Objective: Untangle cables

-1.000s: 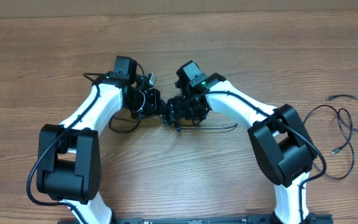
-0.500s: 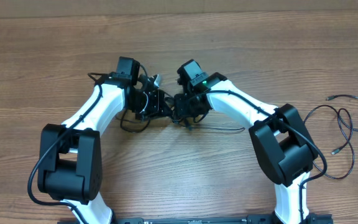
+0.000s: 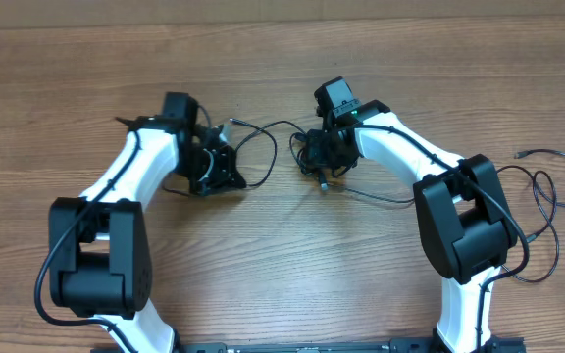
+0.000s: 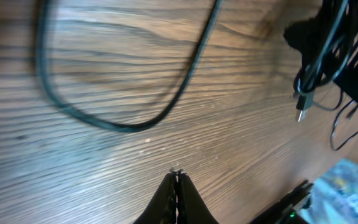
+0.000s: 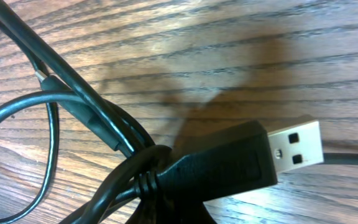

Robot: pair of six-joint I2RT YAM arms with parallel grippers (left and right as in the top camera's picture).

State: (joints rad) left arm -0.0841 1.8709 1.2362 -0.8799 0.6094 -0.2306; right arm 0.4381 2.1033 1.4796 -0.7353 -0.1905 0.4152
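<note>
Noted left claw pinched together, nothing seen between its tips, low over table. Found right claw clamped on bunched cables, USB plug sticking out beside the knot. Saw spare cable lying loose near the right edge.

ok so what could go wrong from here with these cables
1. The right gripper is shut on a cable bundle whose strands wrap each other just behind the USB plug; pulling could cinch that knot tighter.
2. The left gripper is shut with nothing visible in it, so the loose cable loop may not follow it.
</note>
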